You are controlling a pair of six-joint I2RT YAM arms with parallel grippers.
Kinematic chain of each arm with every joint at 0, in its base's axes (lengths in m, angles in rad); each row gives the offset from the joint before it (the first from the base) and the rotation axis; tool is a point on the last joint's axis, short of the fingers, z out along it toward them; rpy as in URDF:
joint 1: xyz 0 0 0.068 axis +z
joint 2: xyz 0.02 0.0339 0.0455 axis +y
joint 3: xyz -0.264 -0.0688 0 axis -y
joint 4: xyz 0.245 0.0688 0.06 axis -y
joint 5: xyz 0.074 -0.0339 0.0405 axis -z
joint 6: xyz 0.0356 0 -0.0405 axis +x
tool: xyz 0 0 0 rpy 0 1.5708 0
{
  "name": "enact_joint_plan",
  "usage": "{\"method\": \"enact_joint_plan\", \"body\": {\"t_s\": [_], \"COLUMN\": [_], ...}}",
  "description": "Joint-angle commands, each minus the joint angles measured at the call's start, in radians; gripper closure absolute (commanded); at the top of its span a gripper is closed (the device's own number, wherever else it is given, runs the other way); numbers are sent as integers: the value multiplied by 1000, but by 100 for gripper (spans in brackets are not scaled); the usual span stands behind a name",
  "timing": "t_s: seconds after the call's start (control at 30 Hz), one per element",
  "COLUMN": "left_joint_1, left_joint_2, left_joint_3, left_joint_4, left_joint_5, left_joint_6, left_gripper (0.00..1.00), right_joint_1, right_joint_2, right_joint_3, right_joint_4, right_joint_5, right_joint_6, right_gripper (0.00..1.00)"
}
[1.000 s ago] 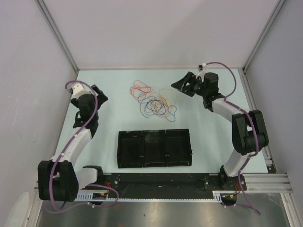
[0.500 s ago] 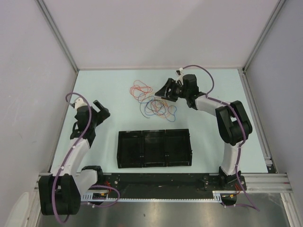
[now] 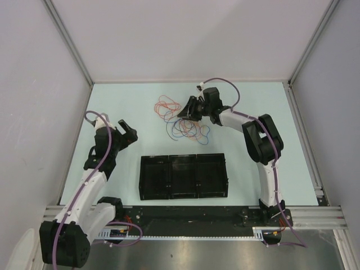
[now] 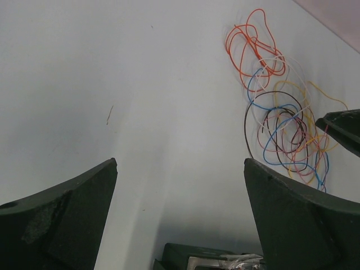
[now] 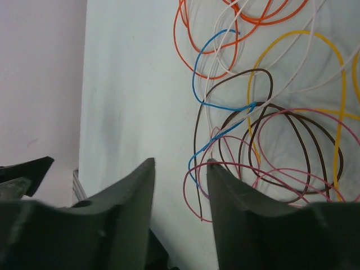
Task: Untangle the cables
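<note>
The cables (image 3: pixel 184 122) lie as a tangle of thin loops at the table's far middle, with an orange loop (image 3: pixel 166 106) at its left end. My right gripper (image 3: pixel 188 110) hangs low over the tangle's upper part. In the right wrist view the right gripper (image 5: pixel 180 162) is open with a narrow gap; pink, blue and brown strands (image 5: pixel 198 169) lie beside and under its right finger. My left gripper (image 3: pixel 128 131) stands wide open left of the tangle, and in its own view the left gripper (image 4: pixel 180 162) is empty, with the cables (image 4: pixel 281 129) ahead to the right.
A black three-compartment tray (image 3: pixel 183 156) sits near the front between the arms; its corner (image 4: pixel 197 256) shows under the left gripper. Metal frame posts and grey walls bound the table on three sides.
My right gripper has swung left from the table's far right onto the tangle, and its jaws have narrowed. The left gripper has shifted a little toward the centre, still wide open.
</note>
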Motion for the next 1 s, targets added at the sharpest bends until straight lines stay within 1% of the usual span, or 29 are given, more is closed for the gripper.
{"method": "enact_joint_plan", "body": {"t_s": [0.0, 0.03, 0.1, 0.13, 0.2, 0.23, 0.33, 0.37, 0.43, 0.47, 0.53, 0.6, 0.67, 0.7, 0.73, 0.77, 0.8, 0.87, 0.9, 0.97], "left_joint_1": [-15, -18, -23, -24, -29, -32, -39, -39, -44, -50, -55, -55, -55, -55, -55, -55, -55, -55, -55, -56], "left_joint_2": [-39, -42, -45, -53, -57, -63, -73, -73, -65, -56, -54, -54, -50, -50, -50, -50, -56, -68, -83, -85], "left_joint_3": [52, 52, 51, 51, 58, 61, 75, 87, 107, 136, 161, 199, 250, 267, 284, 308, 316, 308, 302, 308], "left_joint_4": [-25, -28, -29, -32, -38, -43, -32, -14, -9, -12, -5, 26, 35, 32, 31, 35, 40, 82, 101, 121], "left_joint_5": [5, 5, 4, 6, 8, 9, 53, 73, 118, 118, 164, 214, 288, 311, 372, 406, 438, 501, 521, 581], "left_joint_6": [28, 28, 28, 28, 28, 28, 42, 46, 46, 55, 68, 83, 92, 97, 109, 114, 117, 88, 85, 82], "left_gripper": [0, 0, 0, 0, 0, 0, 0, 0, 0, 0, 0, 0, 0, 0, 0, 0, 0, 0, 0, 0], "right_joint_1": [13, 16, 22, 24, 27, 28, 39, 41, 53, 57, 76, 84, 81, 79, 77, 79, 79, 77, 76, 70], "right_joint_2": [37, 39, 42, 37, 19, -7, -55, -64, -88, -107, -119, -144, -186, -203, -220, -236, -268, -297, -315, -329], "right_joint_3": [99, 125, 156, 183, 206, 225, 359, 460, 565, 687, 804, 919, 930, 902, 878, 845, 776, 693, 621, 566], "right_joint_4": [-76, -84, -114, -121, -124, -156, -226, -246, -300, -317, -372, -388, -374, -354, -345, -325, -319, -308, -306, -306], "right_joint_5": [14, 9, 0, -4, -17, -21, -57, -87, -109, -124, -123, -118, -107, -106, -104, -106, -107, -94, -90, -87], "right_joint_6": [-22, -23, -25, -23, -13, -13, -36, -42, -60, -66, -83, -73, -56, -48, -43, -43, -45, -52, -52, -45], "right_gripper": [65, 78, 89, 100, 100, 100, 100, 100, 100, 100, 100, 100, 100, 100, 100, 100, 100, 100, 100, 100]}}
